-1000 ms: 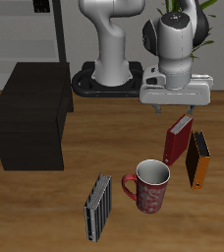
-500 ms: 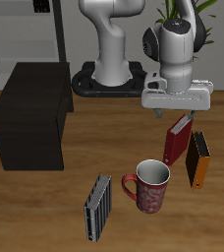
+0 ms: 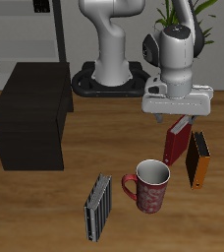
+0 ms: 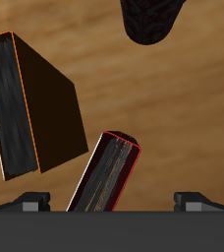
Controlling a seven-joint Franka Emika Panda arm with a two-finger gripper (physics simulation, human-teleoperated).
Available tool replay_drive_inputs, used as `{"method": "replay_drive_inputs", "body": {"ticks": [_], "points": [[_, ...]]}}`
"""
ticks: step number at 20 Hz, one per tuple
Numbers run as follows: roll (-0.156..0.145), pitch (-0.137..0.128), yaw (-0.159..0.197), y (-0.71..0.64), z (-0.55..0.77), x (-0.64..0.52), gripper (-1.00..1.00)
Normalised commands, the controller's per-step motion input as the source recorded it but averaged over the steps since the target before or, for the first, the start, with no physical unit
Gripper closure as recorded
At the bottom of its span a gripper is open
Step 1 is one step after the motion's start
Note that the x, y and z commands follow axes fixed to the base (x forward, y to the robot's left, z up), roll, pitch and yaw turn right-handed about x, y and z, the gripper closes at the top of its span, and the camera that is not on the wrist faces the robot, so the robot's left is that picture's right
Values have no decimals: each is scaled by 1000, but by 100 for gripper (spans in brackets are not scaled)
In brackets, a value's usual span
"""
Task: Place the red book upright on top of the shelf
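Note:
The red book (image 3: 176, 143) stands upright on the table between the mug and the orange-and-black book; its pale page edge shows in the wrist view (image 4: 106, 177). My gripper (image 3: 179, 117) hangs open just above the book's top edge, one finger on each side, not closed on it. The black box-shaped shelf (image 3: 30, 115) sits far across the table, its flat top bare.
An orange-and-black book (image 3: 197, 158) stands right beside the red book, also in the wrist view (image 4: 30, 103). A red mug (image 3: 149, 186) stands nearer the front edge. A grey ribbed book (image 3: 98, 208) stands to the left of the mug. The robot base (image 3: 109, 79) is behind.
My gripper has come down over the last second, from above the red book to its top edge. The books and mug have not moved.

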Motion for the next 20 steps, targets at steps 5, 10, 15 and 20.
{"method": "replay_drive_inputs", "body": {"ticks": [5, 10, 15, 20], "points": [[5, 24, -9, 31, -159, 8, -100], [12, 49, -10, 36, -233, 11, -100], [27, 41, 1, -32, -208, 20, 100], [-2, 7, -2, -80, -34, 28, 100]]}}
